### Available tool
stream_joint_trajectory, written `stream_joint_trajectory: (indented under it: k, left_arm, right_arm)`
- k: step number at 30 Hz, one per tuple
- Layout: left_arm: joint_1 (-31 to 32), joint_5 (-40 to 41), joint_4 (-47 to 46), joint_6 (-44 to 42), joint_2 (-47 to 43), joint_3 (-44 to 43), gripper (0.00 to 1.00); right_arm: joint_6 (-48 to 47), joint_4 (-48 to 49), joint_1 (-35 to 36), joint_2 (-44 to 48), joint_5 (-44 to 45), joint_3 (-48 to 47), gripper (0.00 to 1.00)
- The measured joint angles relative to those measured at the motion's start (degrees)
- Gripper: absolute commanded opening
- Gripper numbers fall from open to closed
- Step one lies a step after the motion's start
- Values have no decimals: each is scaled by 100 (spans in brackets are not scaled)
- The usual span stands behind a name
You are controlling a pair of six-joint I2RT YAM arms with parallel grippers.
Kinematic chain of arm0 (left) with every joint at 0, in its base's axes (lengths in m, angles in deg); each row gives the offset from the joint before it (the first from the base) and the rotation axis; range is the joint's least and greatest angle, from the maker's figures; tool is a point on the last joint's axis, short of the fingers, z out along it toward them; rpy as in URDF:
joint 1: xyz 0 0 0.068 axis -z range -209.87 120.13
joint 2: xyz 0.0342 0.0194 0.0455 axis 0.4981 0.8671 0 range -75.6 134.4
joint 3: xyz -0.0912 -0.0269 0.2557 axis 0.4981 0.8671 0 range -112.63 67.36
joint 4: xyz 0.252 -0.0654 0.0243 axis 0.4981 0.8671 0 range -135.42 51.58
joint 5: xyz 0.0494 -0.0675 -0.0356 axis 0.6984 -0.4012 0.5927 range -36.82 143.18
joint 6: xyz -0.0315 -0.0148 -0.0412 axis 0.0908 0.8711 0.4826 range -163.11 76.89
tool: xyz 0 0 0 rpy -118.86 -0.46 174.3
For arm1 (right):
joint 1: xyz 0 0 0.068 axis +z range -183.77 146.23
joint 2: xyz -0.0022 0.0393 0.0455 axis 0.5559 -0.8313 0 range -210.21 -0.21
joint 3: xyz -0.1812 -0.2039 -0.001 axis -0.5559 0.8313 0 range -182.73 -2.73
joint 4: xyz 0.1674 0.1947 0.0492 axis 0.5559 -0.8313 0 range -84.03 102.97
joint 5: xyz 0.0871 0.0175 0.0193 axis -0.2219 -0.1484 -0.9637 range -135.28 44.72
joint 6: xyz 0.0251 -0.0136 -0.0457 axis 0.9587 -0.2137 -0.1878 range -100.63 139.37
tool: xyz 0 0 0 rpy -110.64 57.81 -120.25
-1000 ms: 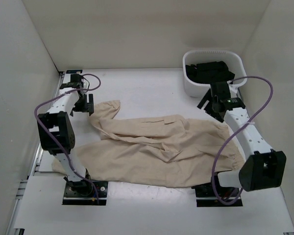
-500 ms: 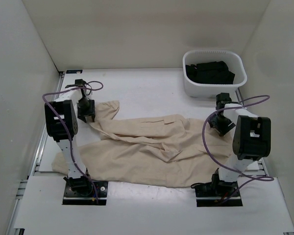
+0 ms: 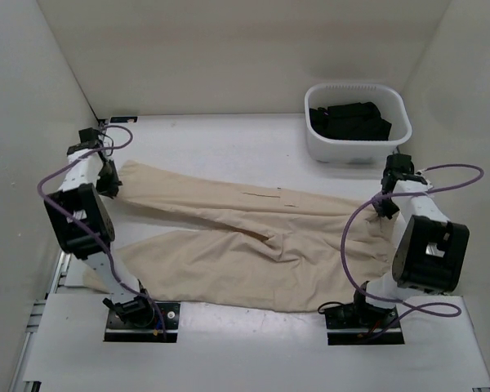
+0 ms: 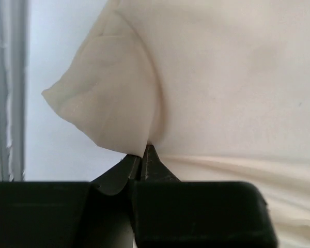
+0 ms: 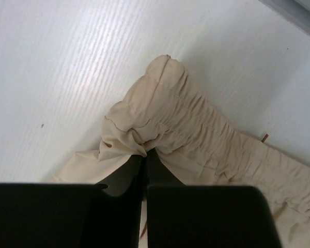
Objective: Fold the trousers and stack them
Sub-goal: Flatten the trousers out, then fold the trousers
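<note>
Top external: trousers (image 3: pixel 253 245) spread flat mid-table, far leg drawn straight between left gripper (image 3: pixel 112 180) and right gripper (image 3: pixel 385 209), probably to smooth it for folding.
Left wrist: fingers (image 4: pixel 121 171) clenched on leg hem (image 4: pixel 108 113).
Right wrist: fingers (image 5: pixel 122 175) clenched on gathered waistband (image 5: pixel 181 113) corner.

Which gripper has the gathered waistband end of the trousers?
The right gripper: it pinches the trousers by the gathered waistband; the left gripper pinches a smooth leg hem.
</note>
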Motion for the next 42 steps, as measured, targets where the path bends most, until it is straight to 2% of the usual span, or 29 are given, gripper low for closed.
stream_joint_trajectory:
  k: [2, 5, 6, 7, 8, 9, 10, 13, 15, 17, 19, 22, 27, 32, 34, 35, 37, 38, 39, 40, 41, 42]
  left_arm:
    - [-61, 4, -111, -2, -654, 374, 20]
    - [4, 72, -177, -35, -1309, 1025, 38]
    - [33, 105, -205, -42, -1377, 1261, 47]
    - [50, 131, -208, -61, -1370, 1469, 60]
    - [55, 168, -208, -63, -1311, 1703, 67]
    - [50, 203, -188, -63, -1233, 1902, 81]
    - [28, 258, -133, -72, -1150, 2074, 87]
    - [-144, 343, 111, -57, -1051, 2157, 95]
    - [-282, 358, 302, -63, -1051, 1722, 100]
    - [-369, 317, 326, -50, -1049, 942, 100]
    - [-321, 186, 238, -50, -1005, 52, 100]
    - [-55, -24, 87, -48, -695, -1067, 100]
    - [409, -280, 57, -50, 1150, -2815, 100]
    - [531, -487, 238, 7, 3005, -3493, 100]
    - [461, -487, 214, -33, 3021, -3727, 100]
    - [426, -492, 221, -33, 3021, -3738, 100]
    - [389, -463, 234, -61, 3045, -3722, 100]
    - [385, -470, 240, -68, 3053, -3689, 92]
    - [385, -509, 240, -31, 3067, -3613, 78]
    - [387, -564, 234, -33, 3058, -3565, 58]
    - [391, -564, 221, -15, 3045, -3523, 14]
    - [400, -577, 223, -2, 3034, -3506, 14]
  right_arm:
    - [-90, 2, -35, 317, -66, 79, 0]
    - [-197, 72, -22, 411, -85, 173, 2]
    - [-229, 83, -28, 385, -90, 214, 5]
    - [-251, 81, -33, 348, -92, 243, 10]
    - [-278, 81, -33, 302, -107, 256, 16]
    - [-321, 83, -33, 247, -129, 256, 27]
    - [-376, 92, -33, 195, -155, 254, 33]
    - [-553, 28, -33, 35, -236, 146, 49]
    - [-647, -70, -33, 2, -262, -7, 56]
    - [-680, -177, -33, 9, -260, -205, 69]
    - [-662, -238, -33, 9, -262, -376, 77]
    - [-608, -326, -46, -72, -302, -636, 79]
    - [-378, -343, -144, -850, -501, -1202, 80]
    - [-122, -398, -240, -1604, -638, -1331, 80]
    - [-57, -444, -267, -1843, -682, -1449, 80]
    - [-42, -463, -275, -1921, -704, -1502, 78]
    - [-42, -557, -286, -2011, -726, -1602, 62]
    - [-17, -564, -295, -2022, -752, -1620, 55]
    - [-9, -564, -302, -2026, -756, -1624, 48]
    - [11, -581, -302, -2028, -758, -1624, 31]
    - [37, -610, -302, -2031, -767, -1624, 24]
    - [37, -621, -304, -2031, -798, -1624, 16]
